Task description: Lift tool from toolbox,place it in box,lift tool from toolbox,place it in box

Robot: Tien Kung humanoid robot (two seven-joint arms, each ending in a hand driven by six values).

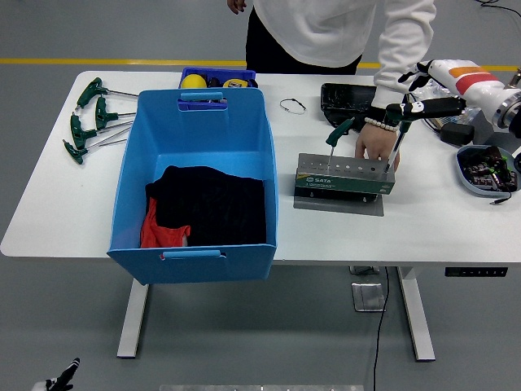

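Two T-handle wrenches stand in the toolbox, none visibly in the blue box; right hand closes on one handle.

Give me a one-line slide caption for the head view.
Robot's right hand reaches the green T-handle tool in the tool stand, steadied by a person's hand.

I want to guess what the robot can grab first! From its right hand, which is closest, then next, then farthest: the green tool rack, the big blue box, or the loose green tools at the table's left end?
Judged from the head view, starting at the right hand:
1. Green tool rack, just below and left of the hand.
2. Big blue box, left of the rack, mid-table.
3. Loose green tools, at the far left end.
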